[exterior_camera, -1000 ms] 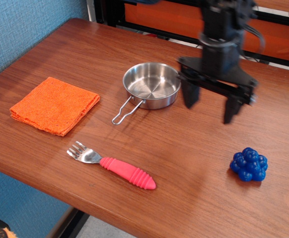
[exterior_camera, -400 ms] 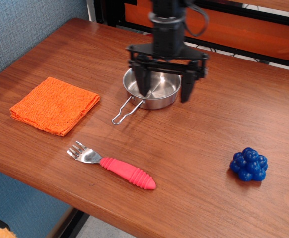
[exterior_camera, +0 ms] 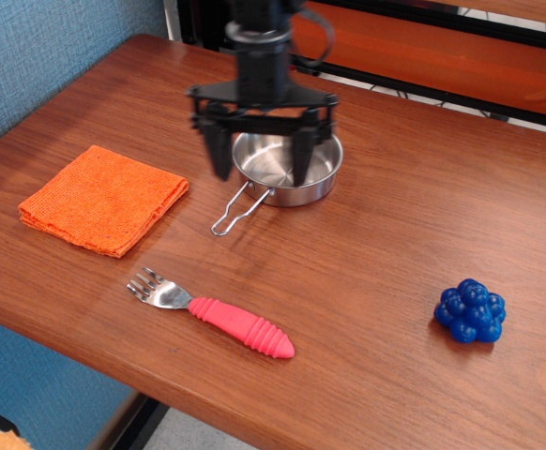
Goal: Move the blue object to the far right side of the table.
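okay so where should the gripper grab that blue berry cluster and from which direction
Probably from straight above, closing across the middle of the blue object. It sits low and lumpy on the table with bare wood on every side, so no approach is blocked. The open gripper is far off, over the pan.

Deep-blue object [exterior_camera: 471, 311], brown wood-grain table [exterior_camera: 395, 216]

You have one view only, so no second camera shares any of the scene. It looks down at a slant from above the table's [exterior_camera: 386, 234] near edge, facing the back rail, at middling range. The claw [exterior_camera: 260, 153] hangs in the upper middle of the picture, its arm cut off by the top edge. Left of the claw the tabletop runs to its corner against a blue wall; right of it the wood leaves the picture.
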Available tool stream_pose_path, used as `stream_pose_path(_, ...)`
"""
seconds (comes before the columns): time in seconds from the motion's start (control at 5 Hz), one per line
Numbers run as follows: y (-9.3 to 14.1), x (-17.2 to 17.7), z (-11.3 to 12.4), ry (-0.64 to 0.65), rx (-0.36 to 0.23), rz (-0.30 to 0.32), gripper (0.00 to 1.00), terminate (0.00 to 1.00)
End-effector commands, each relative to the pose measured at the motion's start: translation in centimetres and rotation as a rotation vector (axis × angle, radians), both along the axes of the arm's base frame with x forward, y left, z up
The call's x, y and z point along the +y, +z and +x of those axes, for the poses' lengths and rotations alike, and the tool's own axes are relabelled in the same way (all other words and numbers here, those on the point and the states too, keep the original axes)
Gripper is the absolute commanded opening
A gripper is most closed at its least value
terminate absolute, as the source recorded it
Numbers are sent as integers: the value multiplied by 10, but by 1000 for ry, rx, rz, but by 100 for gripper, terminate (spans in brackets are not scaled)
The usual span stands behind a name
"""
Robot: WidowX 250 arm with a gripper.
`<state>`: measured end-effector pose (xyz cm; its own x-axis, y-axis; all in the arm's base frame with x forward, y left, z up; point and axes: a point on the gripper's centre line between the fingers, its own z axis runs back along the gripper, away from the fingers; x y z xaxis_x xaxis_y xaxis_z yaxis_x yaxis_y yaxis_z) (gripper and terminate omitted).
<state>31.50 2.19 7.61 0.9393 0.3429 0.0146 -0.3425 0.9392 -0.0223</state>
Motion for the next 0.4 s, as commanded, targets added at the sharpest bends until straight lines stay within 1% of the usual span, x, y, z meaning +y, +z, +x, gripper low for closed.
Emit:
stream_pose_path(0.0,34,22,-33,10,-59,13,100,0)
stream_pose_path(0.2,40,32,-43,24,-72,-9,100,100)
